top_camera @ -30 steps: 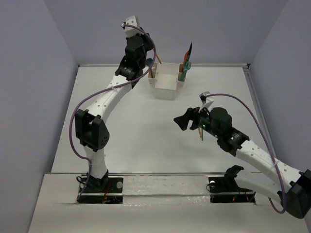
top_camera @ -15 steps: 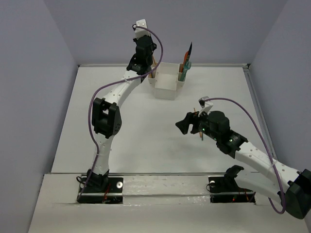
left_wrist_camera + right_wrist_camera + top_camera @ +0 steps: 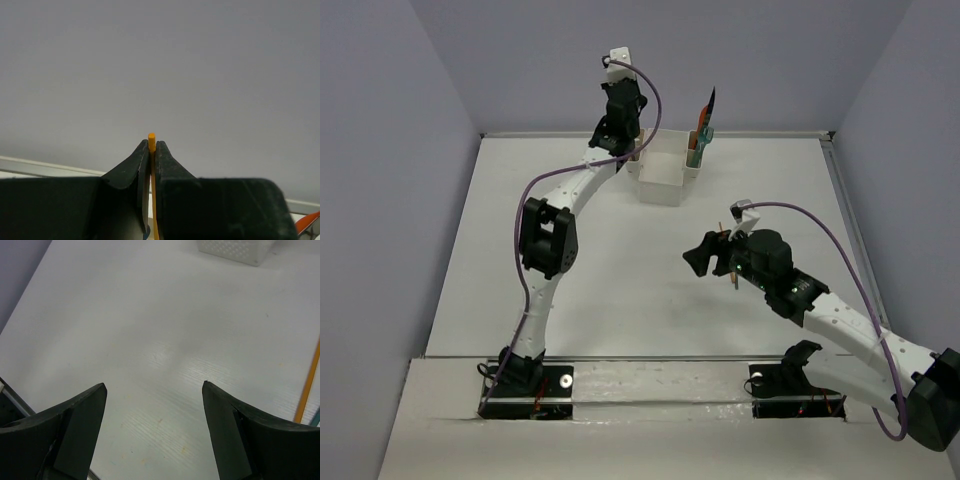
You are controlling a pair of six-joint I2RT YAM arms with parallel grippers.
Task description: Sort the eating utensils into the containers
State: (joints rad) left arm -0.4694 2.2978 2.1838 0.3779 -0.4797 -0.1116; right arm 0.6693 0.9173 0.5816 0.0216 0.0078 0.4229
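Pinching a slim orange stick [image 3: 151,138] flat between its black pads [image 3: 131,167], my left claw [image 3: 152,150] is clamped on it, and only the stick's tip shows above them. That claw hangs at the left side of the white caddy [image 3: 660,190], which stands near the far edge of the table [image 3: 650,300]; I cannot tell whether the stick's lower end sits in the narrow side compartment. On the caddy's right side, teal, orange and dark utensils [image 3: 702,132] stand upright above the rim. My right claw [image 3: 154,384] is spread wide with nothing between its fingers, hovering over the bare middle of the table. A second orange stick [image 3: 307,385] lies flat just beside it. The surface is white, faintly grained and slightly glossy, with a low pale lip [image 3: 770,133] along the far edge, and plain lavender-grey walls [image 3: 770,60] close it in.
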